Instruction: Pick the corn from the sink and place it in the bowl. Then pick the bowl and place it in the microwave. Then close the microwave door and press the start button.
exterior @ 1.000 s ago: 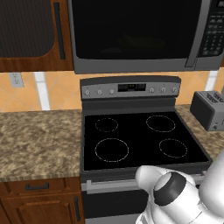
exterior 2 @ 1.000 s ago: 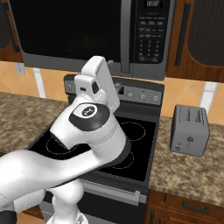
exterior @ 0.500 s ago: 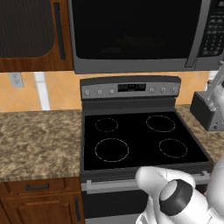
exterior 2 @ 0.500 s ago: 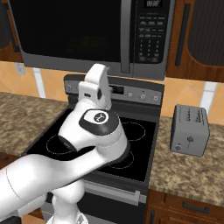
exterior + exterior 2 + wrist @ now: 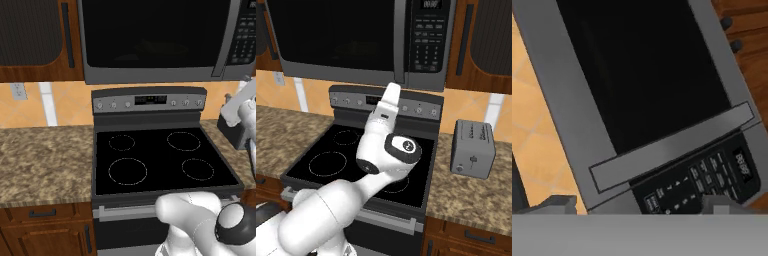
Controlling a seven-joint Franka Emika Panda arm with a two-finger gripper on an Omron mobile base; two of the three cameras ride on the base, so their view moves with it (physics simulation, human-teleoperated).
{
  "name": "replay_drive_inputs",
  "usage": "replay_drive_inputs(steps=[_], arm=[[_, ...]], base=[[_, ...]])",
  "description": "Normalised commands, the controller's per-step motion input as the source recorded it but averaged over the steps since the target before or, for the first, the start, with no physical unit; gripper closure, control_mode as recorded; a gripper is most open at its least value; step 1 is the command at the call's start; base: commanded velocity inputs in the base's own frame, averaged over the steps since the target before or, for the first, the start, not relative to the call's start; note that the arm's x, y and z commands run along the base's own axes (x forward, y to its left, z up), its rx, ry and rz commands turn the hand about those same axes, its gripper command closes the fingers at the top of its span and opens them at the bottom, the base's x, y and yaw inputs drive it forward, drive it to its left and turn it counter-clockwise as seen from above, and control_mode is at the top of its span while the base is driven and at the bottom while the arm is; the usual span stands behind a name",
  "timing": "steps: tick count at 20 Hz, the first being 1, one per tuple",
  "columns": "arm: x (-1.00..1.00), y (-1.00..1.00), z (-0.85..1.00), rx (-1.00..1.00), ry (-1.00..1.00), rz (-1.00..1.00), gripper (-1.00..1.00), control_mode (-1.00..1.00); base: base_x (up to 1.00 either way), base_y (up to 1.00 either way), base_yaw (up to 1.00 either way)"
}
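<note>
Pincer tips show as two small grey stubs at the bottom of the hand view, well apart, with nothing between them, so the fingers stand spread. They face the microwave from close by, the view rolled so that the steel handle bar runs slantwise and the button panel lies just above the tips.

In the right base view the arm is folded: a fat white upper link rises from the lower left, bends at a dark-capped elbow over the stove, and the forearm points steeply up toward the microwave's lower edge, below the gap between its dark glass and its button panel. In the left base view the hand end comes in at the right edge, below the microwave.

The microwave door lies flush with the front, shut. A grey toaster stands on the granite counter to the right of the stove. Brown cabinets flank the microwave.
</note>
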Motion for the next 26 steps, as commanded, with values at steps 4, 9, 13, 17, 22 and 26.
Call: replay_drive_inputs(steps=[4, 9, 13, 17, 22, 26], arm=[[0.00, -0.71, 0.41, 0.02, 0.00, 0.40, -1.00, -1.00], [-0.07, -0.68, 0.40, 0.00, 0.00, 0.27, -1.00, -1.00], [0.10, -0.67, 0.05, 0.00, 0.01, 0.30, -1.00, -1.00], [0.06, -0.56, 0.20, 0.00, 0.01, 0.29, -1.00, -1.00], [0.00, -0.22, 0.49, 0.00, 0.00, 0.26, -1.00, -1.00], [0.00, -0.37, 0.11, 0.00, 0.00, 0.27, -1.00, -1.00]], base=[[0.00, 0.00, 0.00], [0.00, 0.00, 0.00], [0.00, 0.00, 0.00], [0.00, 0.00, 0.00], [0.00, 0.00, 0.00], [0.00, 0.00, 0.00]])
